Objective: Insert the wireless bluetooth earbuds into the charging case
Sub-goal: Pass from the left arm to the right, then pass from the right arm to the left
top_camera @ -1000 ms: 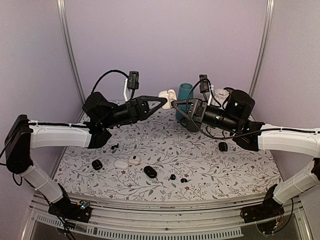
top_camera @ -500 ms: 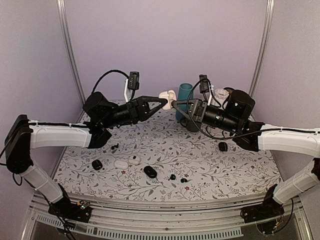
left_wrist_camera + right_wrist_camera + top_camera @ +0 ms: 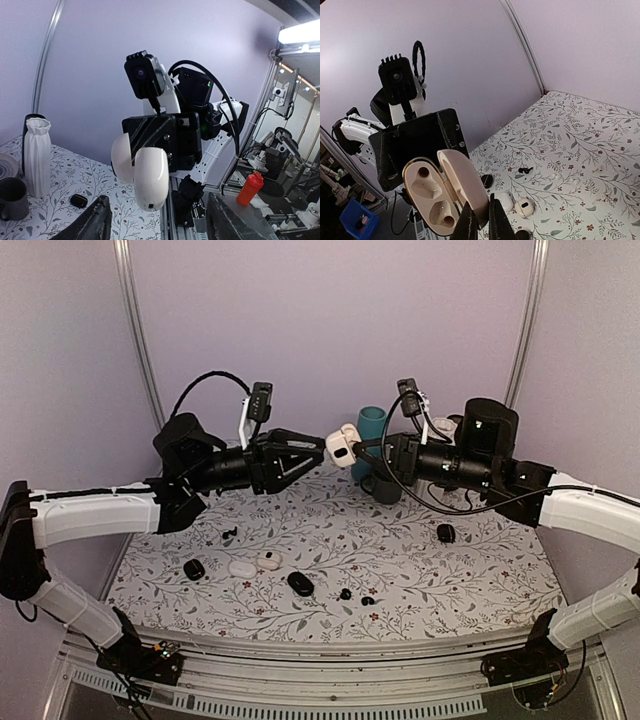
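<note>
The charging case (image 3: 343, 445), white and pebble-shaped, hangs in mid-air above the back of the table with its lid swung open. In the right wrist view the case (image 3: 426, 199) shows two empty wells. My right gripper (image 3: 483, 223) is shut on the lid's edge, and it (image 3: 357, 447) meets the case from the right. My left gripper (image 3: 319, 450) is open just left of the case, not touching it; the case (image 3: 149, 176) floats beyond its spread fingers (image 3: 98, 221). Two tiny black earbuds (image 3: 345, 594) (image 3: 367, 600) lie on the table near the front.
Black oval cases (image 3: 194, 568) (image 3: 300, 583) (image 3: 446, 533) and two white cases (image 3: 241, 567) (image 3: 267, 560) lie on the floral cloth. A small black piece (image 3: 229, 533) lies at the left. A teal cup (image 3: 372, 428), dark mug (image 3: 385, 486) and white vase (image 3: 37, 155) stand at the back.
My left gripper has opened, let go of the case and drawn back left. My right gripper has shut on the lid and now carries the case alone, at about the same height.
</note>
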You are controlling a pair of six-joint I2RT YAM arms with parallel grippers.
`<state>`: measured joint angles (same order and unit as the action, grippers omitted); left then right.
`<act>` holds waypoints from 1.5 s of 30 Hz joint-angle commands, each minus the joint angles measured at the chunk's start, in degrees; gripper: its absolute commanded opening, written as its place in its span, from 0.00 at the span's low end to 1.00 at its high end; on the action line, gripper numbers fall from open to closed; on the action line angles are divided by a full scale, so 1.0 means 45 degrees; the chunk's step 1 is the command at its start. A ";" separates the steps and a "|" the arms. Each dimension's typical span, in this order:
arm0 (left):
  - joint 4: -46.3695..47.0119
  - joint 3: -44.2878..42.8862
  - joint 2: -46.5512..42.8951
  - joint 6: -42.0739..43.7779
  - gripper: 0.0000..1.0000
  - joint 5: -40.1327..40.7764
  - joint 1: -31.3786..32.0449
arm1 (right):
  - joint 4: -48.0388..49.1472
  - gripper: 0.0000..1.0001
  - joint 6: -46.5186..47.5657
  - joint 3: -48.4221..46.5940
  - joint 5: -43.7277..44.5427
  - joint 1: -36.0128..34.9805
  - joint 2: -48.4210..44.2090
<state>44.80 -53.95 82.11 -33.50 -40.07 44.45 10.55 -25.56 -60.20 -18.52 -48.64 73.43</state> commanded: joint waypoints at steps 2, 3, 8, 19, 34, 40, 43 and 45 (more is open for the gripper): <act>-0.3071 -0.0270 -0.0663 0.3241 0.66 -0.0448 -0.0192 | -0.3435 0.03 0.2793 -0.1297 0.0237 0.0014 -0.0453; -0.3848 -0.0444 -0.0677 0.3798 0.67 -0.0474 -0.0207 | -0.3840 0.03 0.3054 -0.1495 0.0272 0.0024 -0.0489; -0.6922 -0.1406 -0.0734 0.5864 0.68 -0.0503 -0.0195 | -0.5819 0.03 0.4608 -0.2596 0.0784 -0.0001 -0.0537; -0.9451 -0.2671 -0.0406 0.7735 0.67 -0.0759 -0.0185 | -0.7830 0.04 0.6590 -0.3831 0.1935 -0.0323 -0.0156; -0.9811 -0.3069 -0.0155 0.8312 0.59 -0.0859 0.0163 | -0.9472 0.04 0.7803 -0.5584 0.3675 -0.1576 0.1206; -0.9940 -0.3067 -0.0144 0.8596 0.55 -0.0321 0.0519 | -1.0048 0.04 0.8089 -0.6284 0.4255 -0.1985 0.1727; -0.9853 -0.3016 -0.0172 0.8596 0.52 -0.0167 0.0589 | -1.0174 0.04 0.8208 -0.6463 0.4504 -0.2131 0.1899; -0.9770 -0.2958 -0.0198 0.8571 0.48 -0.0104 0.0649 | -1.0249 0.04 0.8272 -0.6555 0.4623 -0.2181 0.1979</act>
<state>0.95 -66.35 81.01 4.29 -41.87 46.46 -33.98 10.37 -87.37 -0.30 -57.60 81.45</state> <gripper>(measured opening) 0.510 0.044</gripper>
